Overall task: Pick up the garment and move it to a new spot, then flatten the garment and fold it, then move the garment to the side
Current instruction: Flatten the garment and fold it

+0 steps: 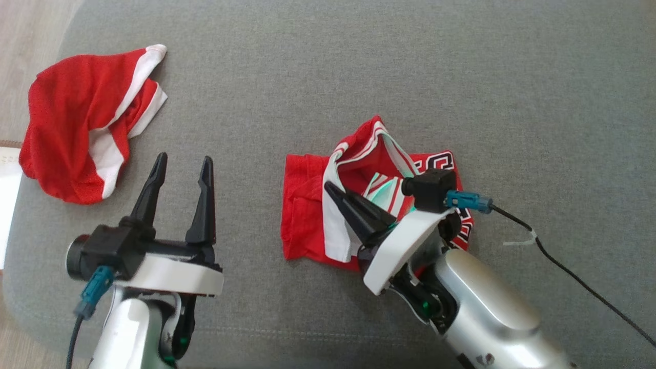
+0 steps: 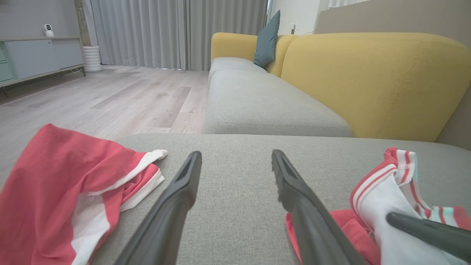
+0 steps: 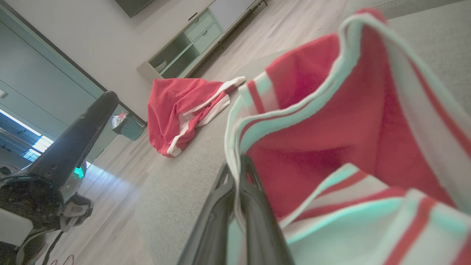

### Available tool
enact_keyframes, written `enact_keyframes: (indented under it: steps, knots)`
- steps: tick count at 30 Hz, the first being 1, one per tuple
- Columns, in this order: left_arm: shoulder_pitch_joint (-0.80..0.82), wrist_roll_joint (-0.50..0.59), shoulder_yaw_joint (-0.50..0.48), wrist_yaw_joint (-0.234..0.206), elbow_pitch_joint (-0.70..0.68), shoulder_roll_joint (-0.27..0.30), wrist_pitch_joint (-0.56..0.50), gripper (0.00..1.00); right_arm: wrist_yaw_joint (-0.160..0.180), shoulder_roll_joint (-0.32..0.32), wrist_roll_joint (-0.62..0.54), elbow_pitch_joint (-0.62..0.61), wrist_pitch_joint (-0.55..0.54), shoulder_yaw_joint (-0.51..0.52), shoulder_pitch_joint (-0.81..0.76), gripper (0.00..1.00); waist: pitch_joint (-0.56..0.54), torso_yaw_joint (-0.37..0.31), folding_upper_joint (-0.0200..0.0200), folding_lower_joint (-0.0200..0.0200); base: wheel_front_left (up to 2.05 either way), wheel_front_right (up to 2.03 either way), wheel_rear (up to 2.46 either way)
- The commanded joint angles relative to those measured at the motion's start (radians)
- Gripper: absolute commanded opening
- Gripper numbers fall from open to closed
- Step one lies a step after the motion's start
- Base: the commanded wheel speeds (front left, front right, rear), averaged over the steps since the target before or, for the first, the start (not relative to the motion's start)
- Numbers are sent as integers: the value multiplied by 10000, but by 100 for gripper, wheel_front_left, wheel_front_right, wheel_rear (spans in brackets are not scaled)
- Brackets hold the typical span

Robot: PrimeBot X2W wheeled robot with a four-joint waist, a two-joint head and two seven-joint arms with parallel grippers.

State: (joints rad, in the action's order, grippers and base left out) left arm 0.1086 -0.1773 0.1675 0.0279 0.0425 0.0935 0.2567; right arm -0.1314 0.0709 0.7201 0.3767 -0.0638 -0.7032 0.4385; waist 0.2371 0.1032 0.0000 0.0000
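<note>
Grey seat (image 1: 359, 61) takes up most of the head view. The floor (image 1: 25, 31) shows past its edge at 10 to 11 o'clock.

Spare shirt (image 1: 77, 123) is bunched at 10 o'clock, near that edge and well apart from the work. Judging by the grip, it's not the piece in hand.

Garment (image 1: 302, 205) sits just off centre toward 4 o'clock, on the seat. It is partly folded and one striped side is tented up.

Right gripper (image 1: 330, 188) comes in from 5 o'clock with fingers pointing to 10. The jaws are clamped on the white-trimmed hem (image 3: 230, 140), which explains the lifted fabric. Looks like the flatten/fold stage, with the edge held up so it can be pulled over or spread.

Left gripper (image 1: 184, 159) is at 7 o'clock, jaws spread wide and holding nothing. It hovers over bare seat between the two reds, probably waiting to pin or take a second corner.

Room: open seat from 12 through 3 o'clock, enough for spreading or sliding aside. It's tight toward 9 because of the left arm and the spare shirt. Cable (image 1: 564, 264) trails toward 4 o'clock, a possible snag if the garment is dragged that way.
</note>
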Motion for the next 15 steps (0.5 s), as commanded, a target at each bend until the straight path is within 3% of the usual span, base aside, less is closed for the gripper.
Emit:
enact_keyframes:
  steps: [1,8,11,15]
  knots:
    - [391,107,-304,42,-268,48,51,100,7,-205,73,-201,228,-194,354,100,19,-5,0,0,0,0,0]
    - [400,171,-354,51,-235,50,51,100,7,-205,214,-333,1883,-686,951,100,-2,-120,0,0,0,0,0]
    - [366,171,-413,32,-249,37,51,100,7,-205,-449,-591,2762,-124,1169,100,-46,-221,0,0,0,0,0]
    - [276,193,-501,-13,-296,38,51,100,7,-192,-1781,-774,3008,1523,884,100,-116,-355,0,0,0,0,0]
